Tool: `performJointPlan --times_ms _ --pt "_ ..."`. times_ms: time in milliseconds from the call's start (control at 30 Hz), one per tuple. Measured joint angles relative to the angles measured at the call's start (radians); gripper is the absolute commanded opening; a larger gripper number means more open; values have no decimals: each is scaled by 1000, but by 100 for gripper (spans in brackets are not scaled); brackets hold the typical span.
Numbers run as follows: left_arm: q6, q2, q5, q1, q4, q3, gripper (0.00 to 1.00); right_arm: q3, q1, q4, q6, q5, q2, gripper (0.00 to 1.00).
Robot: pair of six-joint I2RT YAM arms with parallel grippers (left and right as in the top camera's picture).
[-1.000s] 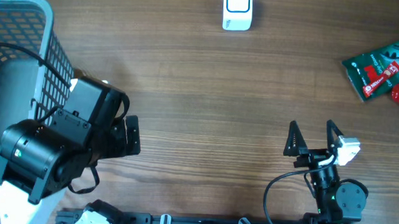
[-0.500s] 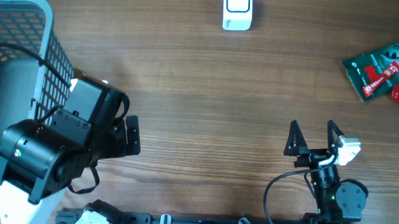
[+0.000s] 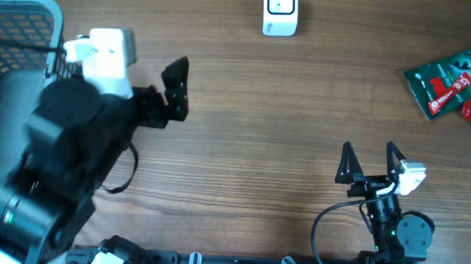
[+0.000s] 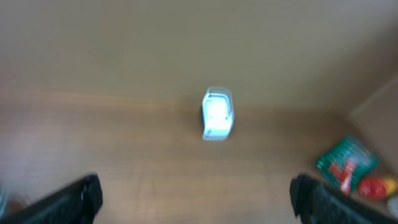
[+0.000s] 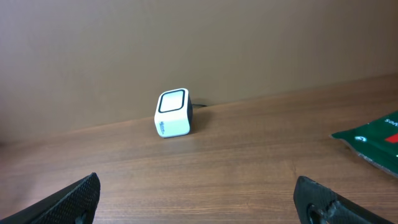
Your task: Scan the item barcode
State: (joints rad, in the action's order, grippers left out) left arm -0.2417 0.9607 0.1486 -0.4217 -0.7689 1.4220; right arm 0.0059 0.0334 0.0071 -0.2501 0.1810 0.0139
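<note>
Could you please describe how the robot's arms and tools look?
Both are black and blocky: the left arm and right arm each carry a white module at the wrist. A black cable loops beside the right arm. The left tool and right tool have dark, tapering fingers.

1. The table [image 3: 261,109] is showing matt wood grain.
2. The barcode scanner [image 3: 280,12] is gleaming as smooth white plastic.
3. The green packet [image 3: 452,80] is shining glossily.
4. The basket [image 3: 22,4] is showing grey plastic mesh.

PLACE: mock shop checkout | CUES: white barcode scanner [image 3: 280,10] top centre; grey basket [image 3: 22,3] upper left; snack packet [image 3: 456,78] upper right; wooden desk [image 3: 260,133]
</note>
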Motion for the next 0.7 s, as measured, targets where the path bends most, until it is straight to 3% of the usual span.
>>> performJointPlan --times_ms 200,533,700 --pt "112 -225 -120 78 200 -249 100 0 0 0 0 0 0 100" --pt "136 -715 -294 304 489 -867 100 0 0 0 0 -3 0 100" --pt "136 -835 -337 376 592 -1099 100 0 0 0 0 -3 0 100"
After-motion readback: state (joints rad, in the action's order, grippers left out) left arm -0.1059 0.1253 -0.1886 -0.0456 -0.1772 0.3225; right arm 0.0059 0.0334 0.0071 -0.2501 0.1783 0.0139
